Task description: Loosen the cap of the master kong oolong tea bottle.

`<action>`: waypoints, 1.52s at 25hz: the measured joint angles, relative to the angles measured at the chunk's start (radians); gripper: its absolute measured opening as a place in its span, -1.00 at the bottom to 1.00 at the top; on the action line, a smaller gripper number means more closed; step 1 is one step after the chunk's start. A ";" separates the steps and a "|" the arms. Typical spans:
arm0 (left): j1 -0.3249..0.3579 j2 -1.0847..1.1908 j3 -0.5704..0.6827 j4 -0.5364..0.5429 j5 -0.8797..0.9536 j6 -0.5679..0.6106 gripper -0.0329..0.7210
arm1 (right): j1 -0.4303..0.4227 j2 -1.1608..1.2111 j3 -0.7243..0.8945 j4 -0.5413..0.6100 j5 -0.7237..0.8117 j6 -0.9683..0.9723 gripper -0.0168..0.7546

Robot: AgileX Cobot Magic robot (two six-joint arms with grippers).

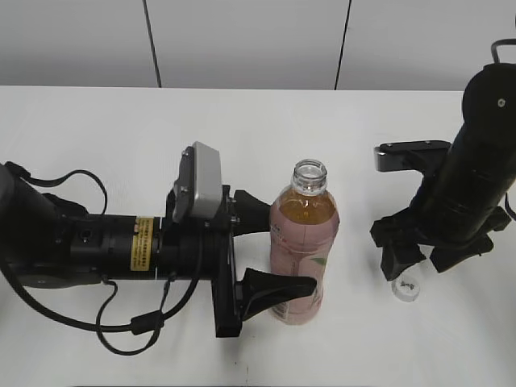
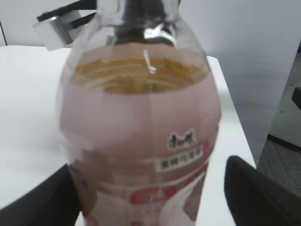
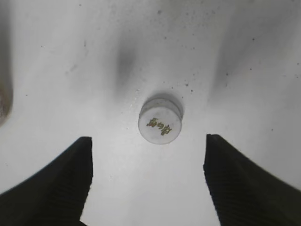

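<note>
One bottle (image 1: 302, 246), one cap (image 1: 405, 289), two grippers and one white table (image 1: 97, 129) are in view.

The bottle is a slim clear plastic one of amber tea with a pale pink label, standing upright near the middle of the table, its long axis vertical and its open neck pointing straight up. Its mouth is bare. In the left wrist view the bottle (image 2: 141, 141) fills the frame, slightly blurred, with the tea line near the shoulder and small dark print on the label.

The left gripper (image 1: 270, 250) reaches in from nine o'clock, lying level with the table. Its two black fingers (image 1: 278, 288) sit on either side of the bottle's lower body, one at the far side and one at the near side. They stand open around the label, not clamped on the bottle.

The cap, small, round and white, lies on the table at about four o'clock from the bottle, well apart from it. In the right wrist view the cap (image 3: 160, 123) rests with its flat top facing up, showing small gold lettering.

The right gripper (image 1: 423, 256) hangs over the cap, pointing down. Its dark ribbed fingers (image 3: 56, 183) stand wide apart, one on each side of the cap, touching nothing and holding nothing.
</note>
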 joint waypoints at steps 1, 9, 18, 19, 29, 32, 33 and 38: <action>0.008 0.000 0.001 0.010 0.000 -0.011 0.50 | 0.000 0.000 0.000 0.000 0.005 0.000 0.48; 0.143 -0.036 0.081 0.066 -0.021 -0.031 0.50 | -0.001 0.000 0.000 0.000 0.020 -0.001 0.48; 0.180 -0.189 0.140 0.143 0.175 -0.032 0.31 | -0.001 -0.022 0.000 0.000 0.046 -0.004 0.48; 0.180 -0.224 0.140 0.149 0.239 -0.032 0.22 | -0.001 -0.035 0.000 0.000 0.047 -0.004 0.48; 0.203 -0.559 0.142 -0.290 0.786 -0.206 -0.12 | -0.001 -0.178 0.000 0.003 0.107 0.008 0.48; 0.229 -0.641 0.142 -0.490 1.053 -0.220 -0.12 | -0.001 -0.223 0.000 0.003 0.150 0.011 0.48; 0.235 -0.670 0.142 -0.537 1.122 -0.222 -0.12 | -0.001 -0.240 0.000 0.003 0.165 0.011 0.48; 0.241 -0.841 0.142 -0.731 1.454 -0.140 -0.12 | -0.001 -0.365 0.035 0.002 0.229 0.011 0.48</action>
